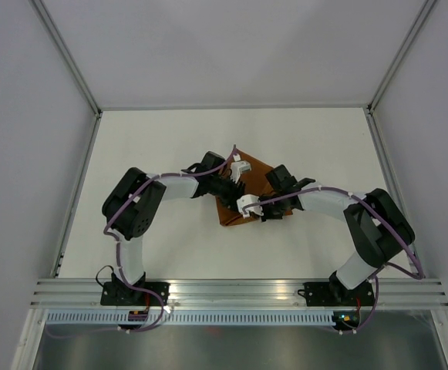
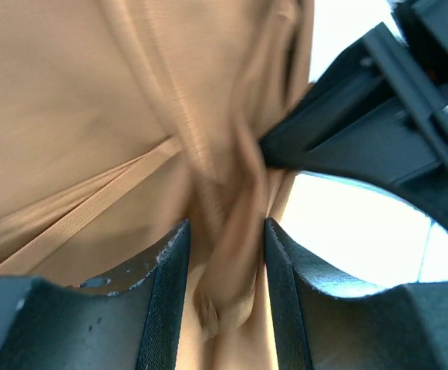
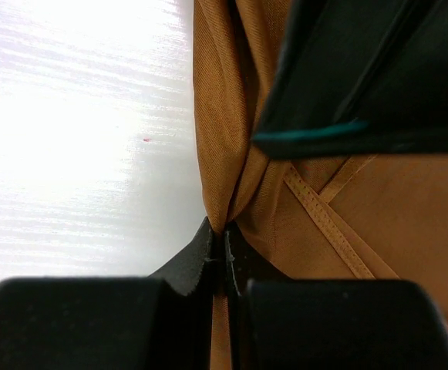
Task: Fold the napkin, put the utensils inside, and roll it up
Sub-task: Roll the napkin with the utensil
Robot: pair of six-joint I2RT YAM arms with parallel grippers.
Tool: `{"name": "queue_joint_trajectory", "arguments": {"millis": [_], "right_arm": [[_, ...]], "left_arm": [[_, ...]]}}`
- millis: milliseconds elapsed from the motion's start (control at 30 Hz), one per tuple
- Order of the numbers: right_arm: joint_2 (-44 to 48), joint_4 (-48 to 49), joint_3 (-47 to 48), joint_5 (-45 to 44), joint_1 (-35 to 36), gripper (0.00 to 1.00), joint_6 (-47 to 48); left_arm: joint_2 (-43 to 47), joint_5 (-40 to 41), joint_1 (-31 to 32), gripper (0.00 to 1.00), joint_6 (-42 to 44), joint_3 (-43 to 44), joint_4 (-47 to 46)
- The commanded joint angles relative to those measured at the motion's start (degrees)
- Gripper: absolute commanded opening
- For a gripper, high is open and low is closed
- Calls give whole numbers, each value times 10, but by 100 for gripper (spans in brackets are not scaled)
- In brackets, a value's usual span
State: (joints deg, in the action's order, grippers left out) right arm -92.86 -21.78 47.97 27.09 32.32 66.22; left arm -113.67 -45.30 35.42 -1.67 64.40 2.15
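The rust-orange napkin (image 1: 257,171) lies bunched in the middle of the white table, mostly under both grippers. My left gripper (image 1: 236,177) is over its lower part. In the left wrist view its jaws (image 2: 227,231) stand partly apart with a blurred fold of the napkin (image 2: 69,100) between them. My right gripper (image 1: 244,208) is at the napkin's near edge. In the right wrist view it (image 3: 225,235) is shut tight on a pinched fold of the napkin (image 3: 393,208), whose stitched hems cross. No utensils are in view.
The white table (image 1: 162,146) is walled by grey panels with aluminium posts at the corners. A metal rail (image 1: 239,289) runs along the near edge by the arm bases. The other gripper's black body fills part of each wrist view (image 2: 362,131) (image 3: 378,69).
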Motion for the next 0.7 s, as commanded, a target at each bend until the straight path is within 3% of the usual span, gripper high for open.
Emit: {"name": "queue_joint_trajectory", "arguments": {"millis": [0, 233, 500, 667], "right_arm": [[-38, -122, 6, 29, -8, 2, 22], [-86, -219, 67, 64, -30, 1, 53], [-203, -385, 201, 109, -59, 1, 111], [-265, -446, 280, 113, -77, 0, 117]], "left_arm": [[55, 51, -21, 48, -58, -29, -71], [116, 180, -24, 45, -70, -63, -109], [296, 383, -23, 48, -100, -231, -313], [355, 465, 44, 50, -8, -281, -365]]}}
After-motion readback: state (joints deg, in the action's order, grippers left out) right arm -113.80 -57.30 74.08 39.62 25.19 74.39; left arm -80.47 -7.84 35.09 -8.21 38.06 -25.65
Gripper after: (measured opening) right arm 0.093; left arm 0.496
